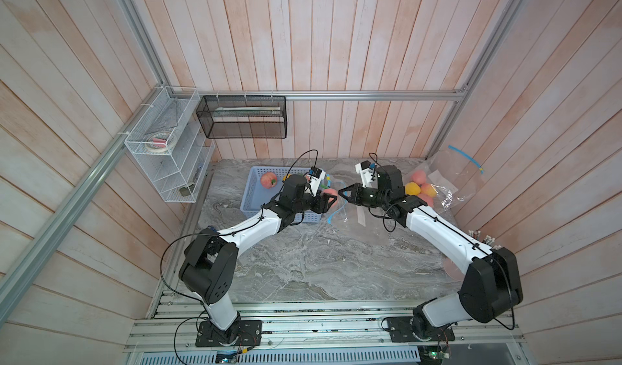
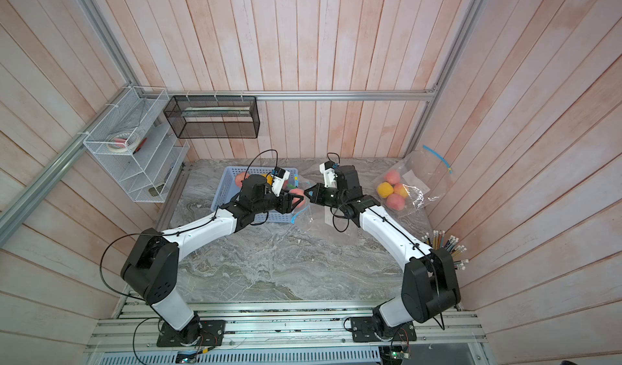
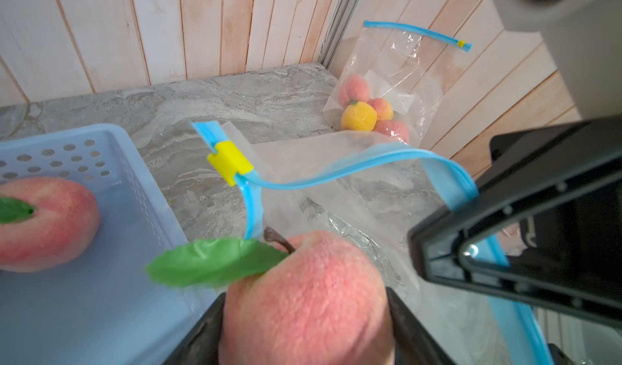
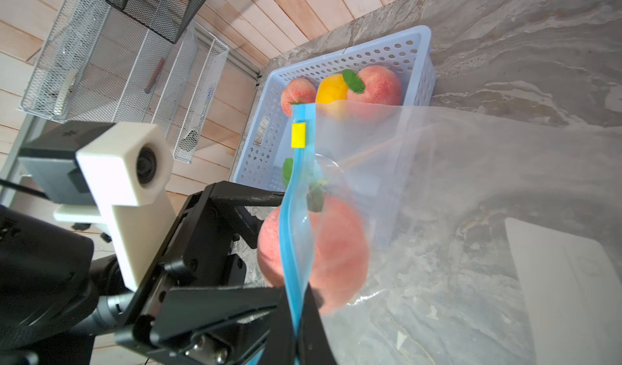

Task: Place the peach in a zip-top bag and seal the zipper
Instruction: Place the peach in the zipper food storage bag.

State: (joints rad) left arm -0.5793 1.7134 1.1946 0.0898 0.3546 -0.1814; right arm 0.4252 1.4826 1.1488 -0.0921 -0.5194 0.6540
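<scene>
Left pincer point(image 1: 329, 201) grips the peach point(image 3: 303, 296) at the mouth of the zip-top bag point(image 4: 437, 178), above the table point(image 1: 319, 262); how far inside is hard to tell. Right pincer point(image 4: 296, 307), clamped shut, pinches the blue zipper strip point(image 4: 290, 245).

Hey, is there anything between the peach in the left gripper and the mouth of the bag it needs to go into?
Nothing visible does. The right gripper pinches the blue zipper rim, holding the mouth of the zip-top bag open, and the peach in the left gripper sits right at that opening.
</scene>
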